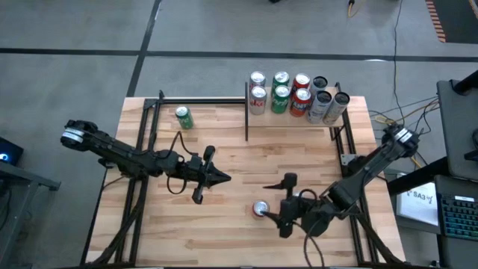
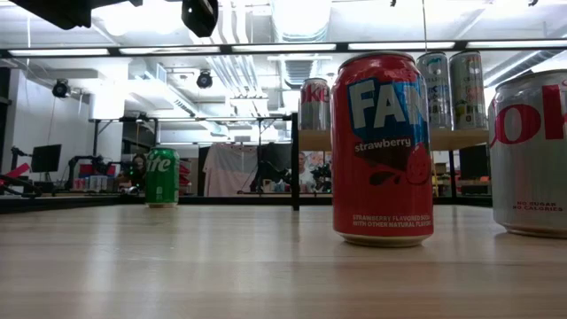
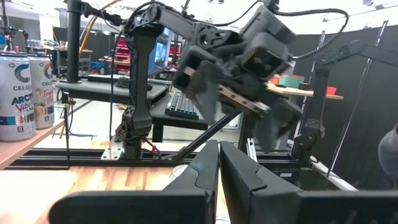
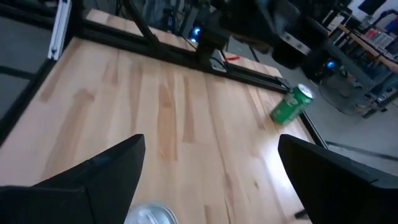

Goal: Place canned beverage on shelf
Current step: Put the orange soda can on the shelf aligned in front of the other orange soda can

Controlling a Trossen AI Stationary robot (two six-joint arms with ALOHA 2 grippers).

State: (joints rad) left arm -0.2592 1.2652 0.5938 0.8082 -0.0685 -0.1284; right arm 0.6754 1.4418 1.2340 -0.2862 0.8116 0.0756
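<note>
Tabletop (image 1: 224,224): a large striped butcher-block surface seen from above, with both dark arms reaching in over it.
Shelf (image 1: 299,112): a small light-wood board with thin black posts at the far right of the table. It already carries a cluster of upright cans: silver, green, red, and taller slim ones at its right end.
Left arm: stretched in from the left edge, waiting near the table's middle. The left gripper (image 1: 216,176) has its fingers pressed together and holds nothing.
Right arm: reaching in from the right edge toward the near middle of the table.
Right gripper (image 1: 284,200): its fingers are spread wide and grip nothing; in its wrist view they frame bare wood with a can top just ahead.
Red can (image 1: 260,209): upright on the tabletop, just beside the right gripper's fingertips, touching neither finger, well apart from the shelf.
Green can (image 1: 184,117): standing alone at the far left of the table.
Step in hand, as a judgement: grasping the red can. To do it well, centre the spread fingers on either side of the can, drop to mid-height, close squarely so it does not tip, then lift clear before heading for the shelf's remaining free spot.
</note>
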